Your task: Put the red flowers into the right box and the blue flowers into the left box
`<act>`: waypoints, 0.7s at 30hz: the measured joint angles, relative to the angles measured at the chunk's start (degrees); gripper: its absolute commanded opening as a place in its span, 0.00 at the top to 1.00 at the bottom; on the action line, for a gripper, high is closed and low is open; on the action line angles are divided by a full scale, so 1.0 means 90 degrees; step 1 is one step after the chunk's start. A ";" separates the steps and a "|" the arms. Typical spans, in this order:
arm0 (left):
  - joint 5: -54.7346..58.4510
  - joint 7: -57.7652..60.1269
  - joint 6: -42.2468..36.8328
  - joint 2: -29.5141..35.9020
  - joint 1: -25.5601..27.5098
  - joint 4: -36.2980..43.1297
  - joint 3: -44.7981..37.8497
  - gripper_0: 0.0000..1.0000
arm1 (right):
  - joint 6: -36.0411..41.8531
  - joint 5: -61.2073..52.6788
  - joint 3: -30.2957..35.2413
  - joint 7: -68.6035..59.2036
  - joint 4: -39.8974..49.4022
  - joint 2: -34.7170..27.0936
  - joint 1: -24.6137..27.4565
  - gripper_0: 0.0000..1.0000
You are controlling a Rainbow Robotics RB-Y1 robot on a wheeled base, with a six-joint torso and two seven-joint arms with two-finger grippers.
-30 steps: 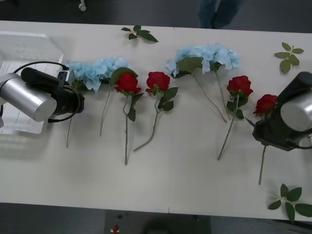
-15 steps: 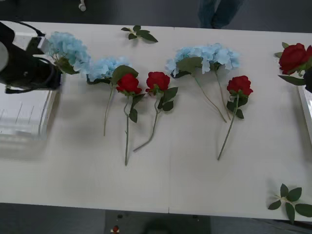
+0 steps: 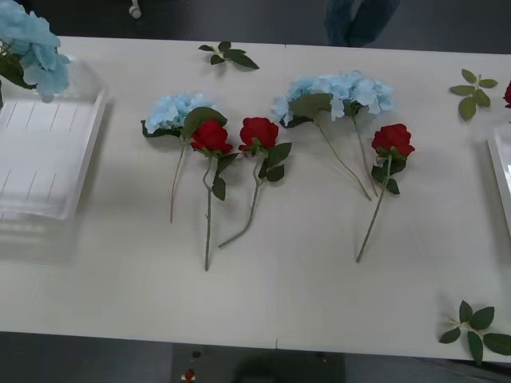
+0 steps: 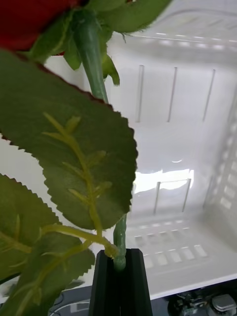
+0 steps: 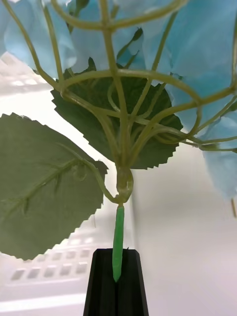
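Your right claw [image 4: 119, 281] is pinched on a rose [image 4: 91, 54] stem above the right box [image 4: 192, 148]; your left claw [image 5: 117, 284] nips a blue flower [image 5: 197, 59] stem beside the left box [image 5: 44, 276]. Both are light and top-heavy, so grip the thin stems close under the heads.

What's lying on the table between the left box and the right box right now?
In the front view, between the left box and the right box: three red flowers and three blue flower clusters.
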State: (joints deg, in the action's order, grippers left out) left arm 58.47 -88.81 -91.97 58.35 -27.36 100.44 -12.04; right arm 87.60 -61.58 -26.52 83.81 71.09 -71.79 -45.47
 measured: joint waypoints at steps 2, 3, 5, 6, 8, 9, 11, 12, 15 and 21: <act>-0.0248 0.0000 0.0313 0.0000 0.0000 0.0032 0.0006 1.00 | -0.0177 0.0000 0.0000 0.0330 -0.0422 0.0001 0.0000 1.00; -0.0377 0.0000 0.0452 0.0000 0.0000 0.0031 0.0012 1.00 | -0.0269 0.0000 0.0000 0.0432 -0.0609 0.0001 0.0000 1.00; -0.0714 0.0007 0.0686 0.0000 0.0000 0.0003 0.0025 1.00 | -0.0627 0.0000 0.0000 0.0594 -0.1017 0.0001 0.0001 1.00; -0.0806 0.0027 0.0753 0.0000 0.0000 -0.0046 0.0026 1.00 | -0.0833 0.0000 0.0000 0.0660 -0.1214 0.0002 0.0001 1.00; -0.0934 0.0187 0.0875 0.0000 0.0000 -0.0241 0.0026 1.00 | -0.1181 0.0002 0.0000 0.0890 -0.1582 0.0006 0.0001 1.00; -0.1058 0.0396 0.0940 -0.0001 0.0000 -0.0378 0.0026 1.00 | -0.1361 0.0019 0.0000 0.1056 -0.1777 0.0012 0.0001 1.00; -0.1328 0.0975 0.1073 -0.0001 0.0000 -0.0672 0.0026 1.00 | -0.1675 0.0122 0.0000 0.1387 -0.2136 0.0034 0.0002 1.00; -0.1422 0.1255 0.1150 -0.0001 0.0001 -0.0826 0.0026 1.00 | -0.1787 0.0159 0.0000 0.1510 -0.2290 0.0052 0.0002 1.00; -0.1504 0.1689 0.1571 -0.0001 0.0027 -0.1358 0.0027 1.00 | -0.2008 0.0118 0.0001 0.1668 -0.2761 0.0123 0.0002 1.00; -0.1620 0.2206 0.2705 -0.0001 0.0156 -0.2264 0.0486 1.00 | -0.2765 0.0051 0.0001 0.1735 -0.3261 0.0234 0.0243 1.00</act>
State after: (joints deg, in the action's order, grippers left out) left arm 43.89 -68.95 -67.62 58.34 -25.96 80.07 -7.66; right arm 62.71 -61.12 -26.51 99.42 41.74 -69.68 -43.29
